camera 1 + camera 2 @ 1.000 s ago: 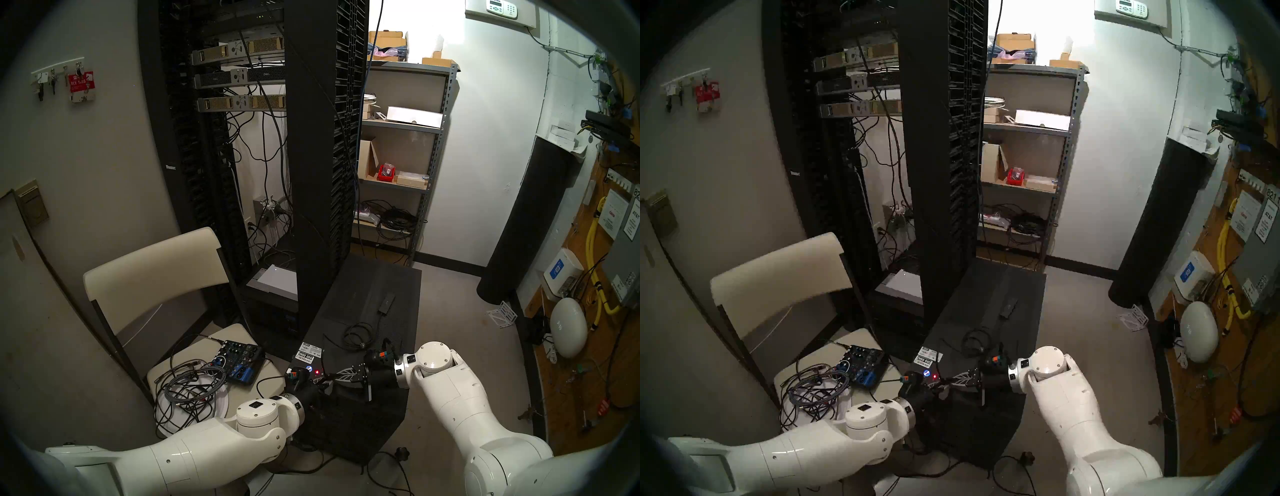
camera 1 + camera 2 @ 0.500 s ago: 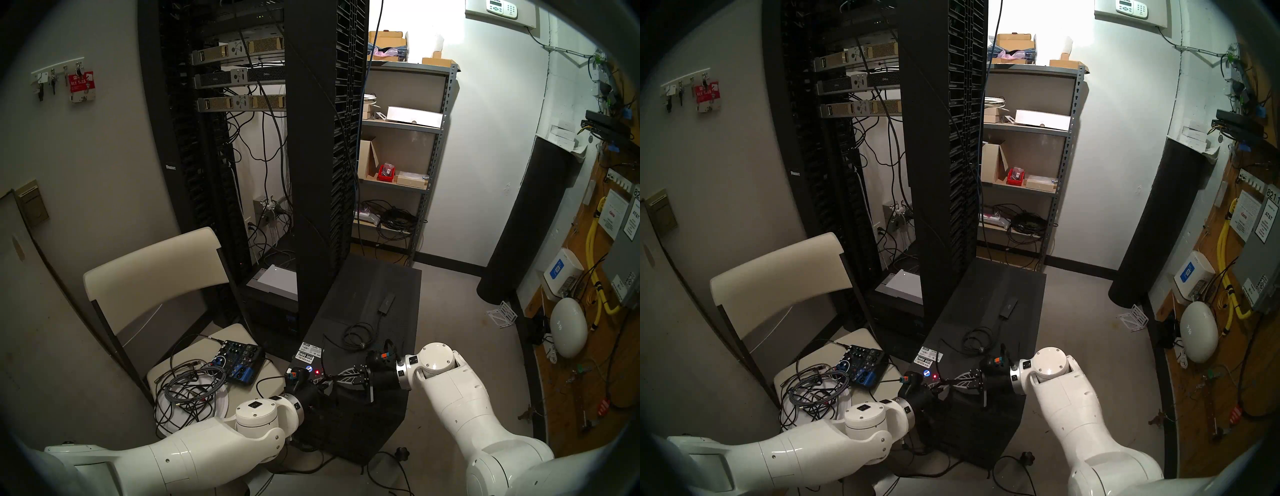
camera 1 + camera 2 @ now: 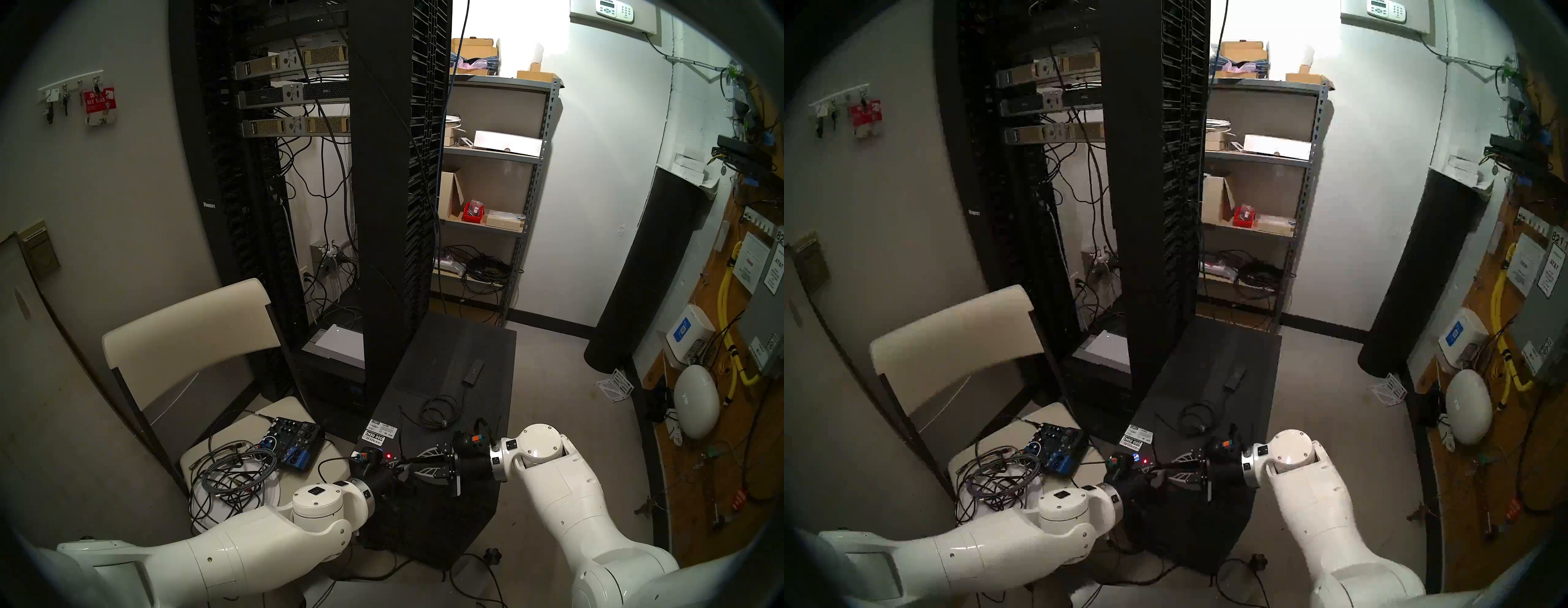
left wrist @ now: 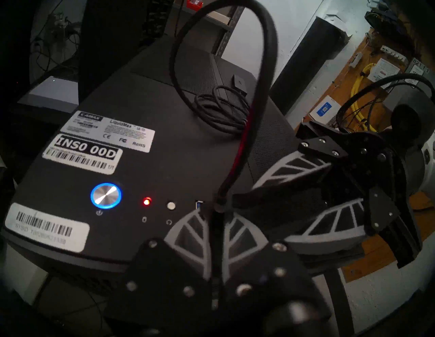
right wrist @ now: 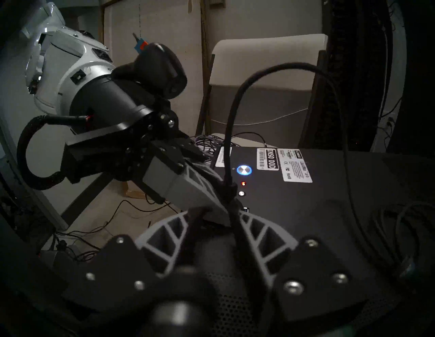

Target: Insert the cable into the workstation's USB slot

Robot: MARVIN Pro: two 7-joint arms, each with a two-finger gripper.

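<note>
1. While the left claw point(image 4: 215, 218) pinches the cable point(image 4: 237, 162) just behind its plug, the right claw point(image 5: 226, 211) stands parted around that end, gripping nothing.
2. The plug hangs over the workstation point(image 4: 164, 113) at its front edge, beside a blue slot point(image 4: 199, 204); the coil and adapter lie farther back on top.
3. I'd call this the handover ending. Next comes the right claw closing on the cable again and the left letting go.

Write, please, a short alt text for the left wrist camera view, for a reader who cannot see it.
The left hand is shut on the plug end of the black cable, just above the workstation top's front edge, beside a small blue port. The right hand stands open close by at the right, and the cable loops up and back to a coil.
</note>
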